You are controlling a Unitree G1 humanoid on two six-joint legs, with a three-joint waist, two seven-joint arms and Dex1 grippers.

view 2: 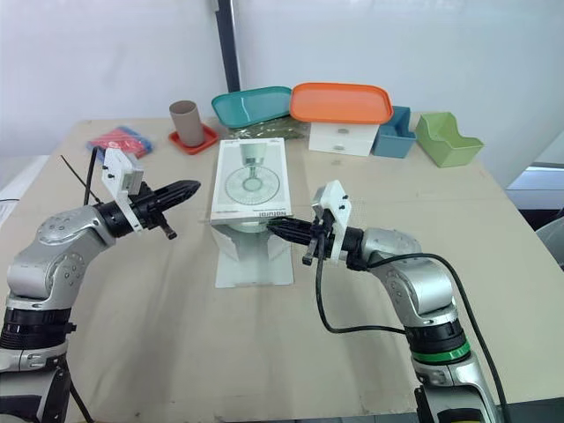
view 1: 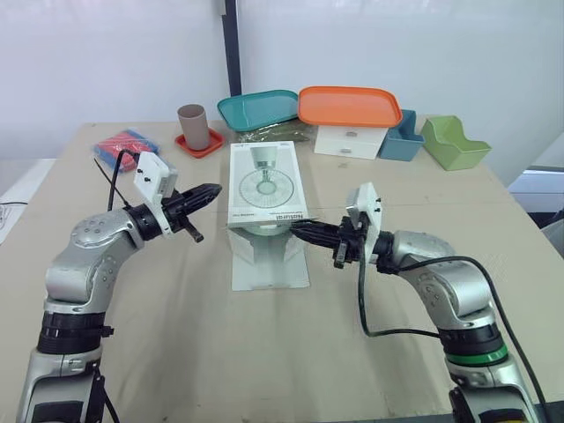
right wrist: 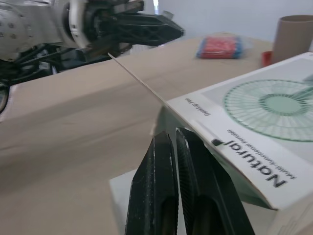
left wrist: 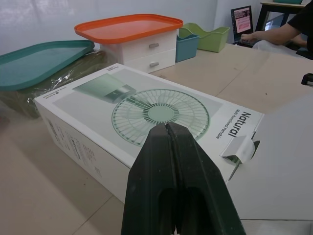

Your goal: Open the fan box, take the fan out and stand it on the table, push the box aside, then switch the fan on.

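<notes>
As we sweep in from the left, a red packet (view 1: 125, 145) and a cup (view 1: 193, 126) sit well back near the far edge. Next comes the left claw (view 1: 211, 190), fingers pressed together on nothing, hovering just left of the fan box (view 1: 267, 181). The box lies face up in the middle of the table (view 1: 159, 335), its near end open and its flap (view 1: 269, 260) spread flat towards the robot. The right claw (view 1: 300, 230) sits at the box's near right corner, fingers closed too, nothing visibly held. It's thin card, I'd say: light, and apt to slide or crumple. So steady a side wall and reach through the open end for the fan, presumably inside. Behind and to the right, trays (view 1: 350, 106) and bins (view 1: 454, 141) crowd the far edge. The open room lies beside the box and nearer the robot.
</notes>
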